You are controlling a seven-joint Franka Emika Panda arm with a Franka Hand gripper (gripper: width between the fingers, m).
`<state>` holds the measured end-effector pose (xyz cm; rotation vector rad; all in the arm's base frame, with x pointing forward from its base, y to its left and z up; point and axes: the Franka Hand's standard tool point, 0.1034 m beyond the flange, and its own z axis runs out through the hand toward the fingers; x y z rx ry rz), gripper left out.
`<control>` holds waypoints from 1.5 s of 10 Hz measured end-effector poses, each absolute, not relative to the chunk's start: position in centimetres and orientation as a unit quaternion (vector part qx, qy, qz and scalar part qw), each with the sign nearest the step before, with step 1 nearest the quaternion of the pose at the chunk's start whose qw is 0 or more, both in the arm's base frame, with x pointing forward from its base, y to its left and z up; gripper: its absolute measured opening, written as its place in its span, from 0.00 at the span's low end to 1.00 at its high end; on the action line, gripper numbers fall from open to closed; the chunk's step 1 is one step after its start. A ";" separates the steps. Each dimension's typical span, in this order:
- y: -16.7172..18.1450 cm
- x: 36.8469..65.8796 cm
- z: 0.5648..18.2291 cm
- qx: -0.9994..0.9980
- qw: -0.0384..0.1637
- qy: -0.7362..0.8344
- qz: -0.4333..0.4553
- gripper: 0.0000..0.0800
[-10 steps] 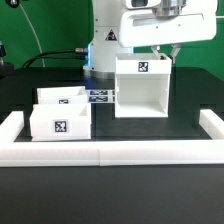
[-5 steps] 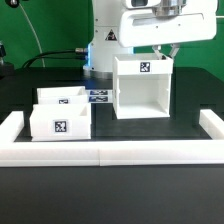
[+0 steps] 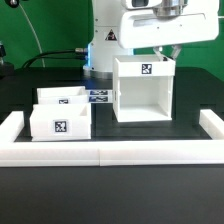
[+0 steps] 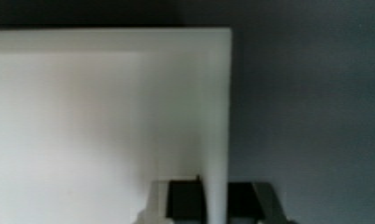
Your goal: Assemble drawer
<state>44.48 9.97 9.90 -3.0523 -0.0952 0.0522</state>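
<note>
The large white open-fronted box housing (image 3: 140,100) stands on the black table right of centre, with a square marker on its top. My gripper (image 3: 168,52) is at the top of its right side wall. In the wrist view the gripper (image 4: 216,203) has one black finger on each side of the housing's thin side wall (image 4: 214,110), shut on it. Two small white open-topped trays sit at the exterior view's left: the front tray (image 3: 60,124) shows a marker on its face, and the rear tray (image 3: 62,96) stands just behind it.
The marker board (image 3: 100,97) lies between the trays and the housing. White border rails run along the front (image 3: 110,153), the left (image 3: 10,125) and the right (image 3: 213,122). The arm's base (image 3: 100,45) stands behind the marker board.
The housing has shifted slightly toward the exterior view's right and front, with the gripper still on its wall. The trays have not moved.
</note>
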 end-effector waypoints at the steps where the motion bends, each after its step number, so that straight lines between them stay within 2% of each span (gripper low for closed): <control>1: 10.4 46.1 9.9 -0.998 0.048 -0.031 0.011 0.05; 4: 11.1 50.2 9.9 -0.998 0.057 -0.034 -0.008 0.05; 9: 11.3 55.3 10.0 -0.995 0.065 -0.049 -0.057 0.06; 13: 11.4 55.4 10.2 -0.995 0.065 -0.043 -0.058 0.06; 15: 11.4 55.5 10.3 -0.996 0.069 0.008 -0.058 0.06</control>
